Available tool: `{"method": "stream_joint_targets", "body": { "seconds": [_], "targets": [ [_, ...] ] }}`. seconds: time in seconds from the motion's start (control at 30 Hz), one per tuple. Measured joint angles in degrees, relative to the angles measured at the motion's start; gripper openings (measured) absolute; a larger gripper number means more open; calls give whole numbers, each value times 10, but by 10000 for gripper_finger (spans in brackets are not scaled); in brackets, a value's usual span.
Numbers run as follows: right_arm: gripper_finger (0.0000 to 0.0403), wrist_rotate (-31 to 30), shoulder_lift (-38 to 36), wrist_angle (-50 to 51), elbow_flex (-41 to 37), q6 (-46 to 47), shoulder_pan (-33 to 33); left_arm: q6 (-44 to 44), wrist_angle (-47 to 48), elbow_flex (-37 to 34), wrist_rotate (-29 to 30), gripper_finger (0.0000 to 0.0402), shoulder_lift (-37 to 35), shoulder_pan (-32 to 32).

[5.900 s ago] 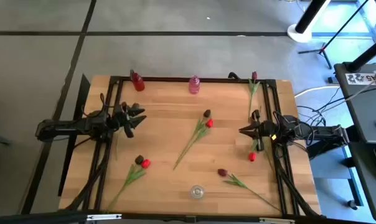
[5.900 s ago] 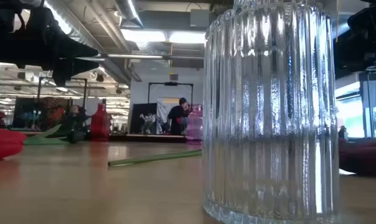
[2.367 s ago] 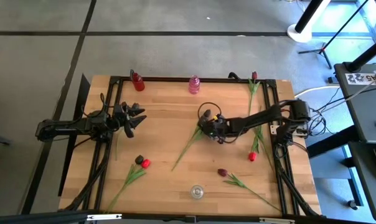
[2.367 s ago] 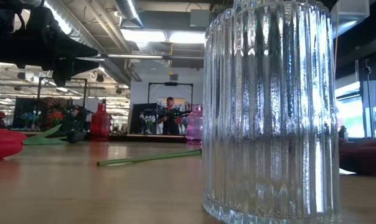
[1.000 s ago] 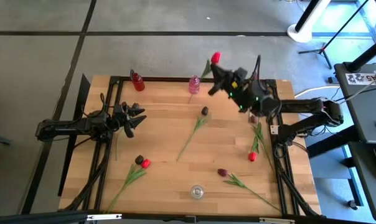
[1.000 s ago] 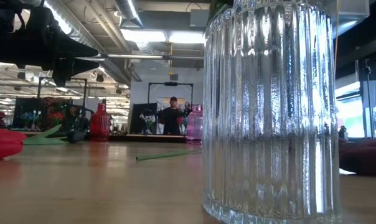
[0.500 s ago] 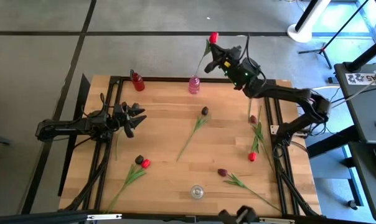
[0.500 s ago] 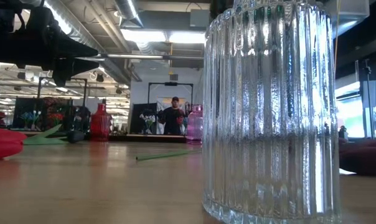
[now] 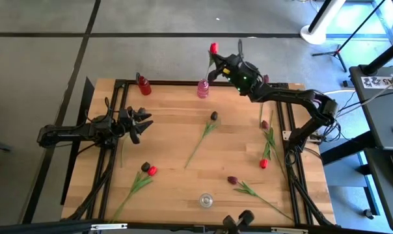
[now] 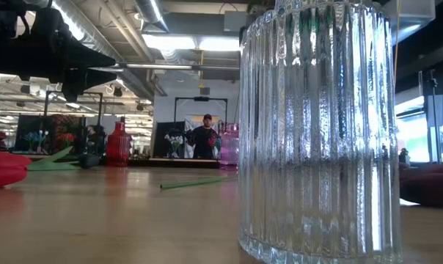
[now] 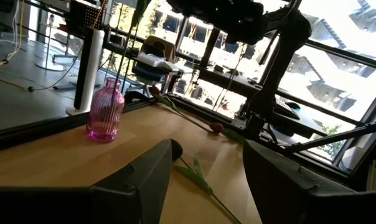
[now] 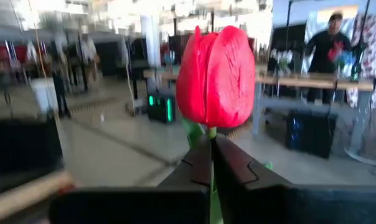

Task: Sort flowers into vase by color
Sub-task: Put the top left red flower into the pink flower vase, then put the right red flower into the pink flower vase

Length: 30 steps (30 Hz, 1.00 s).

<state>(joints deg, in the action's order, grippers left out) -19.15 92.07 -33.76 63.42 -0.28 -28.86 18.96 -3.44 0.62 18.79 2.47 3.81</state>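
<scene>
- The right gripper [image 9: 220, 67] is pinched tight on a red tulip [image 9: 213, 48], whose head stands just above its fingers.
- It has swung the flower over to the pink vase [image 9: 202, 88], now just below; earlier it hung further aside.
- Judged: lowering into the vase comes next, though red suggests the red vase [image 9: 144, 85].
- The left gripper [image 9: 142, 123] waits, fingers spread, empty.

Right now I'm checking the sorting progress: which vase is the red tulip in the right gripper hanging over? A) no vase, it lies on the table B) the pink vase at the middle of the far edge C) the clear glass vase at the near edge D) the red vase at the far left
B: in the high view the right gripper holds the red tulip by its stem, stem end just above the pink vase.
</scene>
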Motion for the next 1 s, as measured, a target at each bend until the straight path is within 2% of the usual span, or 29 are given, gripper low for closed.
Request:
{"method": "stream_joint_targets", "body": {
  "seconds": [0.1, 0.23, 0.37, 0.5, 0.57, 0.67, 0.8, 1.0],
  "targets": [
    [38, 18, 0, 90, 17, 18, 0, 0, 0, 0, 0, 195, 0, 0],
    [98, 39, 0, 239, 63, 52, 1, 0, 0, 0, 0, 195, 0, 0],
    [157, 64, 0, 411, 139, 94, 4, 0, 0, 0, 0, 195, 0, 0],
    [197, 124, -1, 605, 216, 126, 12, 11, 0, 0, 0, 195, 0, 0],
    [207, 133, -6, 689, 244, 134, 23, 63, -1, 0, 0, 195, 0, 0],
    [209, 111, -24, 772, 261, 142, 55, 172, -2, 0, 0, 195, 0, 0],
    [201, 103, -50, 876, 261, 212, 106, 248, -6, 0, 0, 195, 0, 0],
    [198, 96, -64, 1096, 259, 375, 222, 245, -12, 0, 0, 195, 0, 0]
  ]
}}
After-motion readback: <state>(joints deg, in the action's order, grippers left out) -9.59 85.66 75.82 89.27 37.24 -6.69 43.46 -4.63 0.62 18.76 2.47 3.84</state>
